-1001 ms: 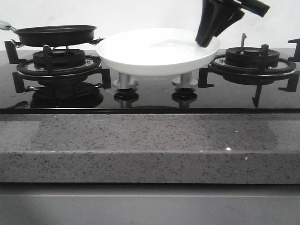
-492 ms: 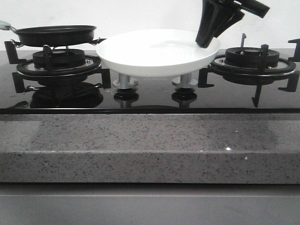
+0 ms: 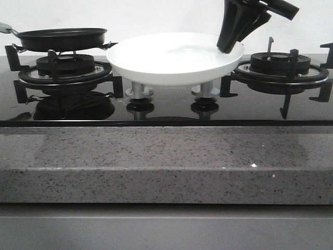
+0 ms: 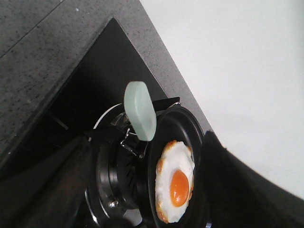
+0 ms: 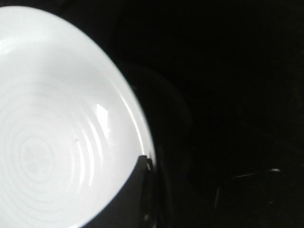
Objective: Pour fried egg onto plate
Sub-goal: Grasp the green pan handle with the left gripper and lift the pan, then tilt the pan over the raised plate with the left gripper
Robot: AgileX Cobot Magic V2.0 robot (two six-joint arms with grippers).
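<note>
Holding the plate [image 3: 174, 57] by its right rim, my right gripper [image 3: 229, 46] is clamped on it, keeping it raised between the two burners. The fried egg [image 4: 175, 181] lies in the black frying pan [image 3: 61, 39] on the left burner [image 3: 65, 70]. My left gripper is partly open. I judge the pour not yet begun; next, grasp the pale pan handle [image 4: 139, 116] and tip the pan over the plate.

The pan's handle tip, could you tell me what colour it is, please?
Pale mint green, clearest in the left wrist view: handle tip.
</note>
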